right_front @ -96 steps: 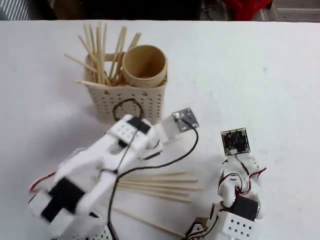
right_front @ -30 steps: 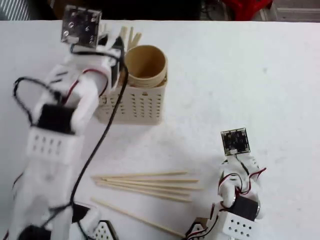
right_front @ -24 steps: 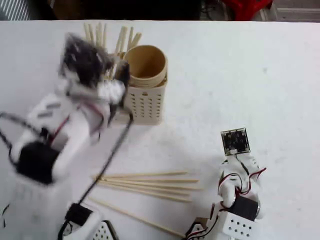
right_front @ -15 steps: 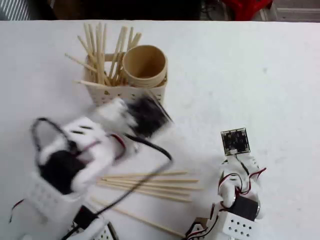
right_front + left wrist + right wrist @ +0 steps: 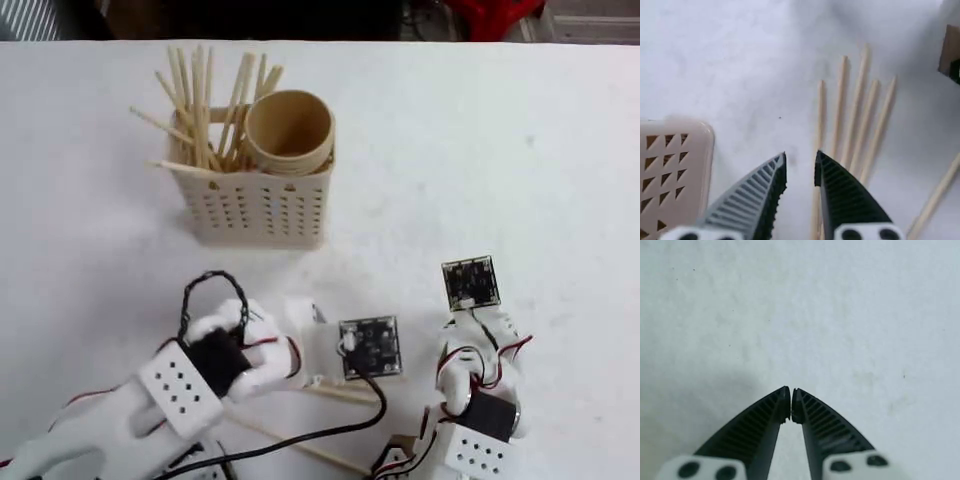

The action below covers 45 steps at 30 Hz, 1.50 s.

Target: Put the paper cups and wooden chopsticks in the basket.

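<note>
Left pincer (image 5: 800,162), slightly spread, swung back from basket (image 5: 262,205) to loose chopsticks (image 5: 856,115). Right pincer (image 5: 791,405) pressed together, unmoved.

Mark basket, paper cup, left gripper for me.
basket (image 5: 262,210), high view, on its perforated front wall.
paper cup (image 5: 290,125), high view, on the inner wall below the rim.
left gripper (image 5: 800,160), left wrist view, midway between its fingertips.
</note>
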Available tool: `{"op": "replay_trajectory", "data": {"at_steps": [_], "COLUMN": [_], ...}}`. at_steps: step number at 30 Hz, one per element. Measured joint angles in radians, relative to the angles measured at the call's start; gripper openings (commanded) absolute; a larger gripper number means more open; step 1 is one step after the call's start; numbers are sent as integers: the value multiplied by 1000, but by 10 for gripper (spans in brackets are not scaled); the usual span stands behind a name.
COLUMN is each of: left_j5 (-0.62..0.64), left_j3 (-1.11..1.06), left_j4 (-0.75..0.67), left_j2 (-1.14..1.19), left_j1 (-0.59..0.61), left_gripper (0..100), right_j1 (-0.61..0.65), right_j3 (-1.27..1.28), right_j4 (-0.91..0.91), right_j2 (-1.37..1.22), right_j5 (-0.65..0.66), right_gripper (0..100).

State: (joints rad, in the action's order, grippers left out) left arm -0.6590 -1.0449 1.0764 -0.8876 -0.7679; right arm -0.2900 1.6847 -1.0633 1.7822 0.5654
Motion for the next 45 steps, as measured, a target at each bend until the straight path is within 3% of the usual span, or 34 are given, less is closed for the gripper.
{"op": "replay_trajectory", "data": {"at_steps": [7,11,21,45], "left_j5": [-44,-44,-44,-51], "left_j3": [-23,0,172,189], "left_j4": [-86,-167,-190,-190], "left_j2": [78,265,677,706], "left_j1": [6,64,84,138], "left_gripper": [113,111,112,111], "right_j1": [0,0,0,0], "right_j3": [0,0,0,0], "right_j4": [0,0,0,0], "right_j2": [0,0,0,0], "right_j5": [0,0,0,0], "right_gripper": [25,25,25,25]}}
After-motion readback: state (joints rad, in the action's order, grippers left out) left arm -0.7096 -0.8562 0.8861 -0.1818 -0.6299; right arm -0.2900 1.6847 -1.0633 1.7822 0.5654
